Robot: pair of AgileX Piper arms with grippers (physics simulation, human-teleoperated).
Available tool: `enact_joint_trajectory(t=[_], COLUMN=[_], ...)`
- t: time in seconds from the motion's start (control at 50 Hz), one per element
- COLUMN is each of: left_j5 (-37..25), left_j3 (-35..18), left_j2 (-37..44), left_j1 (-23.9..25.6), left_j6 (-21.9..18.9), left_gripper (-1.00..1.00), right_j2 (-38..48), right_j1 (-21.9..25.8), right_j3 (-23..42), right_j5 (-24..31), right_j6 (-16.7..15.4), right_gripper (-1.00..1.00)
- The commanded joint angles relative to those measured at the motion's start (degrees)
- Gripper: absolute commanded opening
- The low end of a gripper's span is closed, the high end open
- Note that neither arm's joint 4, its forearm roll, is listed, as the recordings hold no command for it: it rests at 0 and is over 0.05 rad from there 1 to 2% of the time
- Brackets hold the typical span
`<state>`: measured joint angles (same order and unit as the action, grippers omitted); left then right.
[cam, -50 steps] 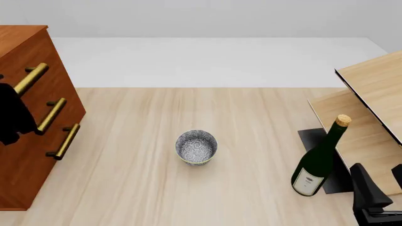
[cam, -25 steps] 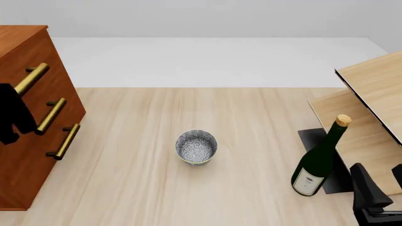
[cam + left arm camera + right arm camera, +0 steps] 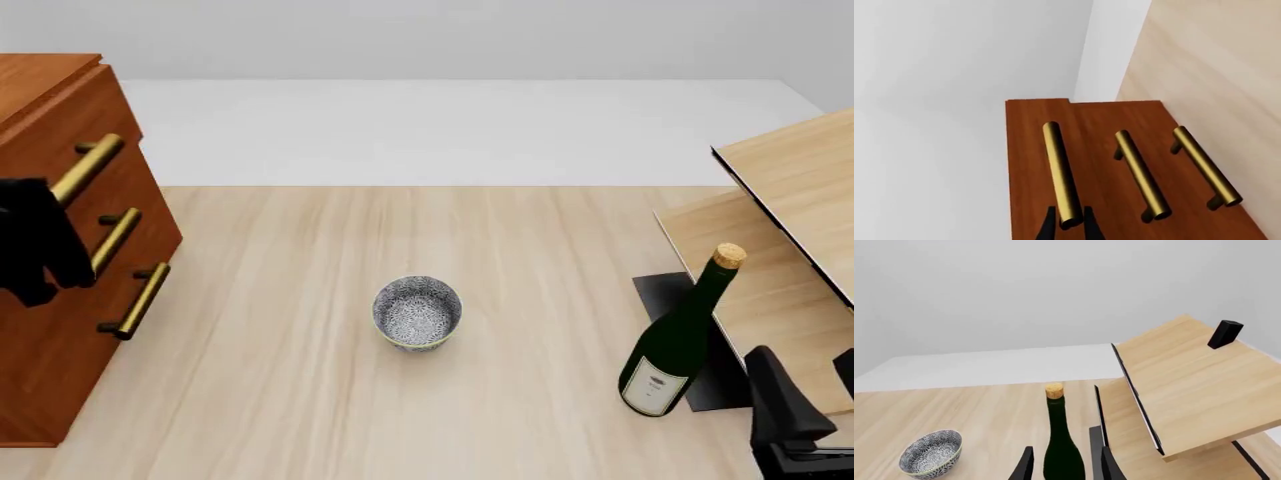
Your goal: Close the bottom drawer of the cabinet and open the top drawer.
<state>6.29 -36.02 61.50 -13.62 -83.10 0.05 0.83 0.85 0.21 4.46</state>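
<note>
Front view: left gripper (image 3: 40,245), black, at the far left edge, against the face of the cabinet (image 3: 54,330). Left wrist view shows its two fingertips (image 3: 1048,231) set either side of the near end of the top drawer's brass bar handle (image 3: 1059,172), pinched on it. Right gripper (image 3: 801,400) low in the right corner, fingers parted with a clear gap, holding nothing; in the right wrist view the green wine bottle (image 3: 1063,440) stands beyond that gap, apart from the fingers.

Cabinet: reddish-brown, at the table's left edge, partly cut off by the picture border, drawer fronts facing right toward the open table. Top drawer (image 3: 67,110) stands slightly proud of the fronts below, a thin shadow line showing along its upper edge. Bottom drawer (image 3: 80,340) sits flush. Three brass bars, each with its long axis running across its drawer front, parallel, stacked one under another; in the front view they slant from upper right to lower left.

Table (image 3: 267,400): pale wood, broad bare stretch between cabinet and centre. Patterned bowl (image 3: 416,312) near the middle, well apart from the cabinet. Wine bottle upright at the right, corked, just beside a dark mat (image 3: 667,300). Pale shelf unit (image 3: 787,190) fills the right edge, just beside the bottle.
</note>
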Motion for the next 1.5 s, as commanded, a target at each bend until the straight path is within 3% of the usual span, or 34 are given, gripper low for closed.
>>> enact_joint_trajectory(t=[0.02, 1.5], left_j5=[1.0, 1.6], left_j3=[-0.6, -1.0], left_j2=[0.9, 1.4], left_j1=[2.1, 11.6], left_j6=[-1.0, -1.7], left_gripper=[-1.0, -1.0], right_j2=[0.0, 0.0], right_j1=[0.0, -0.3], right_j3=[-0.1, 0.2], right_j5=[0.0, 0.0], right_j6=[0.3, 1.8], right_gripper=[1.0, 1.0])
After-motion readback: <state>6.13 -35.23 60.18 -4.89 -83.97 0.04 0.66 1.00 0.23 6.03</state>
